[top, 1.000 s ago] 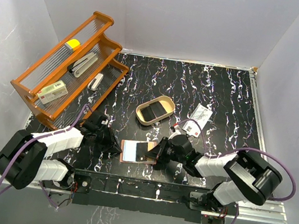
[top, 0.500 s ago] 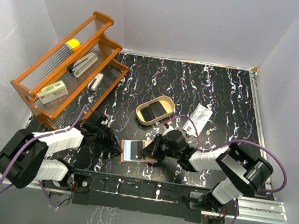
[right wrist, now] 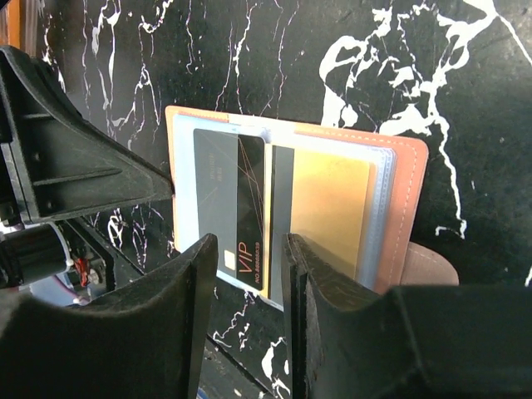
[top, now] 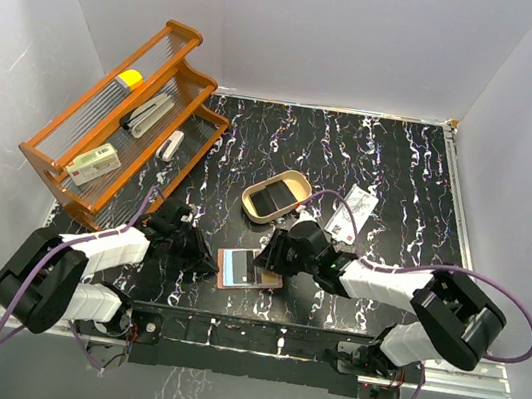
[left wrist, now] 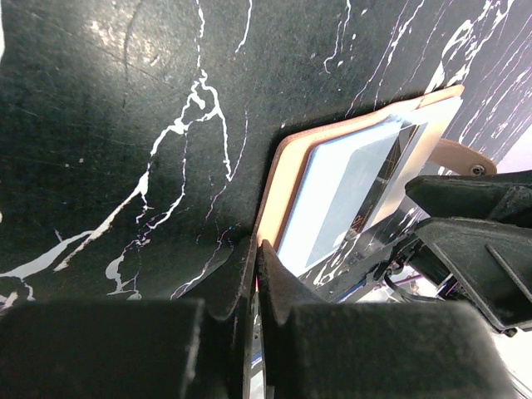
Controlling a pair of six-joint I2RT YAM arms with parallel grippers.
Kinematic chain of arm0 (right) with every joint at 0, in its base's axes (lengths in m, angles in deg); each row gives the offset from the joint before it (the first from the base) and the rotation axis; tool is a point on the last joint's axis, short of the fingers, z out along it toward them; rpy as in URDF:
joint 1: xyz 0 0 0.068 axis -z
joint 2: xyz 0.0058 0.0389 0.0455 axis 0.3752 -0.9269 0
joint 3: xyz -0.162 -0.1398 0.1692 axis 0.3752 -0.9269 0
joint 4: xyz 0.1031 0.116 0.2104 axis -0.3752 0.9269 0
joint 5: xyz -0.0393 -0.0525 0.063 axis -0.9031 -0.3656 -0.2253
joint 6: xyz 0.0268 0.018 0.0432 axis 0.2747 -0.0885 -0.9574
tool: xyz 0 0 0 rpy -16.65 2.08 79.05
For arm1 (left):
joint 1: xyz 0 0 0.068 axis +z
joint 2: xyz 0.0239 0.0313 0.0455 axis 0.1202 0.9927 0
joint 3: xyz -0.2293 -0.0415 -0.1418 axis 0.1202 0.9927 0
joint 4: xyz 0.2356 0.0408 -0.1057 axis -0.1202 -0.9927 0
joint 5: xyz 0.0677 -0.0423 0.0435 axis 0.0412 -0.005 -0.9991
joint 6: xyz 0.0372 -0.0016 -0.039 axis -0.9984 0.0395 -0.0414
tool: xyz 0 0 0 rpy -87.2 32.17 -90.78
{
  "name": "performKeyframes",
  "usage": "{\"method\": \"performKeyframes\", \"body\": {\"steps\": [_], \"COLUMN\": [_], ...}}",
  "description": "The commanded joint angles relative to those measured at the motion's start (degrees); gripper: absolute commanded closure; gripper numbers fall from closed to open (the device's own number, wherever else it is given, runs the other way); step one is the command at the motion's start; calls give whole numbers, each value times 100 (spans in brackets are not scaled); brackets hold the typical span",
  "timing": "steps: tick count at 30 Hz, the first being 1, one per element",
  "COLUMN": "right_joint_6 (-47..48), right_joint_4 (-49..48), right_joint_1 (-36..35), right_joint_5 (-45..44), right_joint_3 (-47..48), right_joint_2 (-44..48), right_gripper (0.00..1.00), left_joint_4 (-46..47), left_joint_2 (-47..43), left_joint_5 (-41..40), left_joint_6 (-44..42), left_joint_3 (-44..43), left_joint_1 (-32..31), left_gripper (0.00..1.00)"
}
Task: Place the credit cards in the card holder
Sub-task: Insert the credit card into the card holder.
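Note:
The reddish-brown card holder (top: 247,270) lies open on the black marbled table near the front edge. My left gripper (top: 204,256) is shut on its left edge (left wrist: 283,179), fingertips together (left wrist: 256,245). A pale blue card (left wrist: 341,187) sits in its clear pocket. In the right wrist view the holder (right wrist: 399,208) shows a dark VIP card (right wrist: 241,208) and an orange-gold card (right wrist: 328,212) in its pockets. My right gripper (top: 273,253) hovers over the holder's right half, open and empty (right wrist: 249,245). A white card with red and dark print (top: 355,212) lies further back right.
A tan oval tray (top: 276,197) stands just behind the holder. A large orange wire rack (top: 126,127) with a cream box and other items fills the back left. White walls close in the table on three sides.
My right gripper has barely moved and is still over the holder's right half. The holder has shifted slightly. The left gripper has stayed put.

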Motion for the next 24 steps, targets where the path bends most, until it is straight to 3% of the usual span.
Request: {"method": "performKeyframes", "body": {"steps": [1, 10, 18, 24], "right_joint_6": [290, 298, 294, 703], "right_joint_4": [-30, -82, -114, 790], "right_joint_1": [-1, -309, -451, -451], "right_joint_5": [-61, 66, 131, -299], "right_joint_3": [344, 897, 953, 1108], "right_joint_2": [-244, -861, -701, -166], "right_gripper": [65, 65, 69, 63], "left_joint_4": [-166, -89, -227, -660], "left_joint_2": [24, 126, 33, -295], "left_joint_5": [-39, 37, 46, -62], "left_joint_6": [-30, -33, -61, -113], "left_joint_3": [67, 6, -158, -396], "left_joint_1": [-24, -24, -24, -24], "left_gripper": [98, 99, 98, 86]}}
